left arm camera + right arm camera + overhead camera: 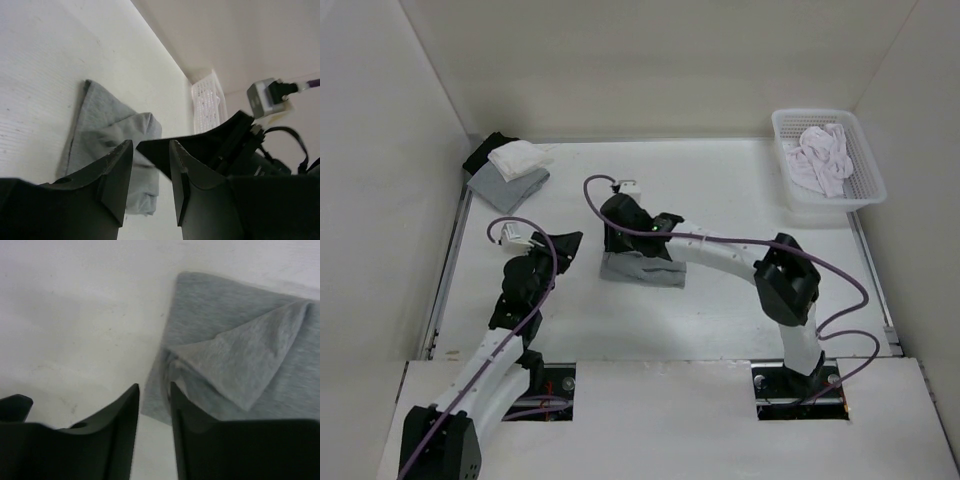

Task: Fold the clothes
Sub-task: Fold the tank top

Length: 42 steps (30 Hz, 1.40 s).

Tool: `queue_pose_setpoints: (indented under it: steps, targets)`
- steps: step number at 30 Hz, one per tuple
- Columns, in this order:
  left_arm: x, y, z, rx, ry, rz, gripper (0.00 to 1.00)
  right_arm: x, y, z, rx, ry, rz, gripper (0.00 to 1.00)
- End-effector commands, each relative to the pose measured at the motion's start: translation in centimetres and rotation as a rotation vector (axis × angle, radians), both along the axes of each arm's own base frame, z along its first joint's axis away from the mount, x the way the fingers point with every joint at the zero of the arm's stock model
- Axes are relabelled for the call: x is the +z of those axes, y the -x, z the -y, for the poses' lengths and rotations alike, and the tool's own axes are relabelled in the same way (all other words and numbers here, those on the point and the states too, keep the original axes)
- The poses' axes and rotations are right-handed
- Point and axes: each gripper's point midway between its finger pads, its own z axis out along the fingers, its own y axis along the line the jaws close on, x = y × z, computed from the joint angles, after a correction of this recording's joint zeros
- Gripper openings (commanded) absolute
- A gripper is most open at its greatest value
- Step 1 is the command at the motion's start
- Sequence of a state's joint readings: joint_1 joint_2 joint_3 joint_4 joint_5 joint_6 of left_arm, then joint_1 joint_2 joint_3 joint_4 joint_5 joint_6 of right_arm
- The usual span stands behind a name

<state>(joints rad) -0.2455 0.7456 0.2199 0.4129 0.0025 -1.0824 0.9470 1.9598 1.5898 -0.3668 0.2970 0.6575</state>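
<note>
The grey T-shirt (642, 270) sits as a folded bundle in the middle of the surface (720, 190), partly under the right hand (155, 390). That one and the left hand (150, 150) are both part-open, holding nothing. It looks like soft, light, floppy knit (it'll sag), so it's probably best pinched at a doubled edge.

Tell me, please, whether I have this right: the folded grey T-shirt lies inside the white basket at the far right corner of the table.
Not quite. The folded grey T-shirt lies on the table near its middle, not inside the white basket, which does stand at the far right corner but holds white garments. The top external view shows this.
</note>
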Motion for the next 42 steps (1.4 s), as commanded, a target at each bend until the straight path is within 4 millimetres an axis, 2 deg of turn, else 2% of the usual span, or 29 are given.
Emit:
queue_pose_setpoints:
  steps: [1, 4, 6, 7, 9, 11, 14, 16, 18, 21, 23, 29, 37, 42]
  targets:
    - [0.1, 0.3, -1.0, 0.01, 0.02, 0.002, 0.34, 3.4, 1.2, -2.1, 0.015, -0.056, 0.033, 0.42]
    - [-0.2, 0.0, -0.9, 0.003, 0.007, -0.013, 0.34, 5.5, 2.3, -1.2, 0.034, -0.115, 0.065, 0.46]
    - [-0.5, -0.2, 0.2, -0.028, -0.009, -0.025, 0.34, 6.5, 3.2, 0.3, 0.035, -0.147, 0.091, 0.46]
    - [-0.5, -0.4, 0.9, -0.045, -0.02, -0.024, 0.34, 6.3, 3.0, 1.8, 0.015, -0.155, 0.099, 0.42]
    - [-0.5, -0.7, 2.5, -0.077, -0.04, -0.02, 0.34, 5.4, 2.4, 3.9, -0.019, -0.161, 0.089, 0.29]
    - [-0.4, -0.8, 4.6, -0.126, -0.065, -0.015, 0.33, 3.1, 1.8, 5.5, -0.027, -0.136, 0.043, 0.18]
    - [-0.9, -0.9, 7.3, -0.177, -0.105, -0.023, 0.32, 0.1, 0.9, 6.7, -0.041, -0.102, -0.012, 0.17]
    - [-1.5, -1.1, 8.2, -0.187, -0.125, -0.026, 0.32, -1.2, -0.1, 7.2, -0.061, -0.093, -0.014, 0.26]
    - [-2.4, -1.4, 8.8, -0.19, -0.139, -0.037, 0.32, -1.7, -0.9, 6.9, -0.064, -0.126, -0.014, 0.4]
    - [-3.8, -1.7, 9.2, -0.195, -0.152, -0.065, 0.32, -2.0, -1.3, 6.0, -0.047, -0.186, -0.026, 0.43]
    - [-4.5, -1.8, 9.2, -0.198, -0.159, -0.082, 0.32, -2.5, -1.2, 5.6, -0.036, -0.208, -0.042, 0.43]
    - [-8.5, -1.8, 8.9, -0.2, -0.199, -0.175, 0.31, -4.9, -1.0, 4.8, -0.039, -0.238, -0.109, 0.38]
    - [-10.3, -1.3, 9.0, -0.215, -0.223, -0.21, 0.3, -5.9, -0.9, 5.7, -0.089, -0.216, -0.126, 0.38]
    - [-11.6, -1.0, 8.8, -0.215, -0.241, -0.239, 0.3, -7.3, -1.0, 5.4, -0.096, -0.201, -0.152, 0.37]
